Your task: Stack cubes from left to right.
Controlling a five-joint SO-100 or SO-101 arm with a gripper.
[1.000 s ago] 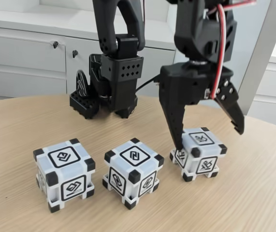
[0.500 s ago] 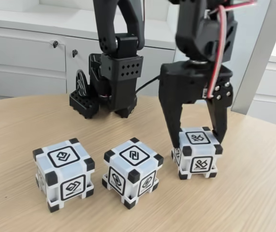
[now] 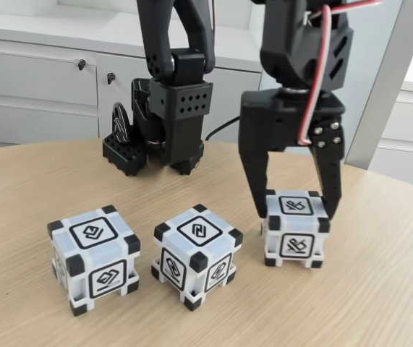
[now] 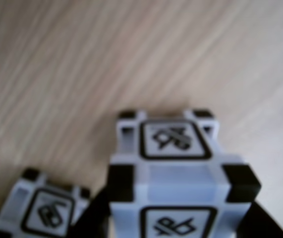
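- 3 cubes are sitting in a row on the wooden table [image 3: 380, 289] in the fixed view: the left cube [image 3: 94, 258] at about 8 o'clock from the picture's middle, the middle cube [image 3: 195, 254] near 6 o'clock, the right cube [image 3: 295, 228] near 4 o'clock.
- All 3 are standing apart from each other, none stacked.
- 1 black arm is reaching down from 12 o'clock, and its gripper [image 3: 296, 210] is straddling the right cube, 1 finger [image 3: 256, 184] pressing the cube's left side and the other on its right; the jaws are clamped on that cube.
- I cannot tell whether the cube's base is touching the table.
- The arm's base [image 3: 164, 123] is standing behind the row, toward 11 o'clock.
- In the wrist view, 2 cubes are showing: the held cube [image 4: 178, 171] at 6 o'clock and another cube [image 4: 42, 210] at 8 o'clock, just beside it.
- White cabinets [image 3: 40, 90] are lining the back wall.
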